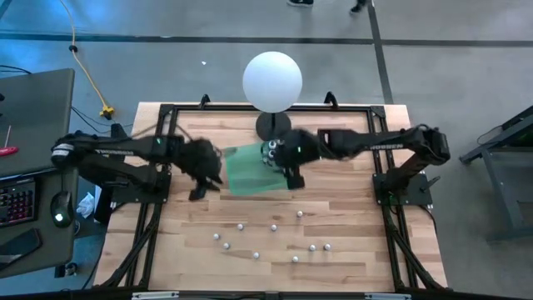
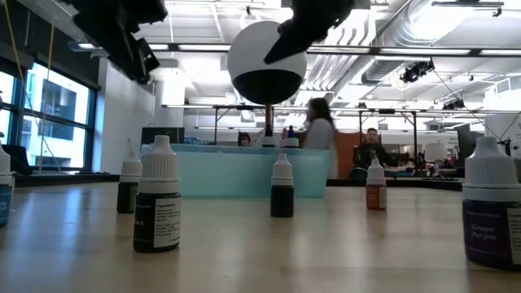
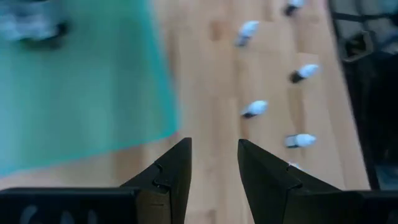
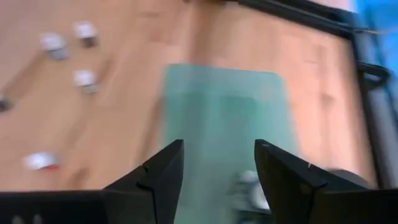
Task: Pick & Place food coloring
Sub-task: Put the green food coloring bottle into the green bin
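Observation:
Several food coloring bottles, tiny and pale with white caps, stand scattered on the near half of the wooden table (image 1: 273, 227) (image 2: 157, 195) (image 3: 255, 109) (image 4: 85, 79). A few blurred bottles sit in the far end of the shallow green tray (image 1: 250, 171) (image 3: 34, 25) (image 4: 249, 186). My left gripper (image 1: 202, 182) (image 3: 214, 168) hovers open above the table at the tray's left edge. My right gripper (image 1: 293, 173) (image 4: 219, 168) hovers open over the tray's right part. Neither holds anything.
A big white globe lamp (image 1: 272, 81) (image 2: 264, 61) on a dark base stands just beyond the tray's far edge. A black frame (image 1: 166, 112) runs around the table. Bare wood lies between the tray and the bottles. People show in the room behind (image 2: 321, 130).

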Available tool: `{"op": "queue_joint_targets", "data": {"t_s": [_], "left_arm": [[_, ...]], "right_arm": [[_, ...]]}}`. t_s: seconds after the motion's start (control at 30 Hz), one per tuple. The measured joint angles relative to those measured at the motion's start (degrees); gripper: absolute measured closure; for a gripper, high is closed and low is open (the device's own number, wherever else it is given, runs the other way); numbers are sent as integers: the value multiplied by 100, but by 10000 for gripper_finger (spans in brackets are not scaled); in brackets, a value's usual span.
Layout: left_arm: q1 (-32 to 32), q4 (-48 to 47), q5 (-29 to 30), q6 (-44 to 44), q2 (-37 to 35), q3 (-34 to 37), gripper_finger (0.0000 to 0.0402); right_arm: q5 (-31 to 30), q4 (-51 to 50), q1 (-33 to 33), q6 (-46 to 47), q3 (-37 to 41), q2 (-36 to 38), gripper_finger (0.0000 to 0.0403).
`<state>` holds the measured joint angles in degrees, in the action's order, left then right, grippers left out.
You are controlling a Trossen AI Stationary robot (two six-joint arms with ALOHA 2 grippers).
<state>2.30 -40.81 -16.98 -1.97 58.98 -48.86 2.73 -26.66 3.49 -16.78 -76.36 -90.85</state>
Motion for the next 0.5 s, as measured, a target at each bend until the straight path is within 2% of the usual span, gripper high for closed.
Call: {"op": "queue_joint_targets", "data": {"t_s": [0.17, 0.27, 0.4, 0.5], "left_arm": [[-1199, 2286, 387, -304, 103, 1003, 273], [-1780, 3369, 1139, -473, 343, 1388, 273], [-2205, 4111, 2144, -852, 931, 1492, 273], [-2311, 4474, 1893, -885, 1454, 1492, 273]], "right_arm": [[-72, -428, -783, 467, 0, -4, 224], [-93, -453, -1147, 985, 36, -4, 230], [-87, -388, -1518, 1294, 191, -5, 238], [-78, -349, -1702, 1453, 390, -7, 245]]}}
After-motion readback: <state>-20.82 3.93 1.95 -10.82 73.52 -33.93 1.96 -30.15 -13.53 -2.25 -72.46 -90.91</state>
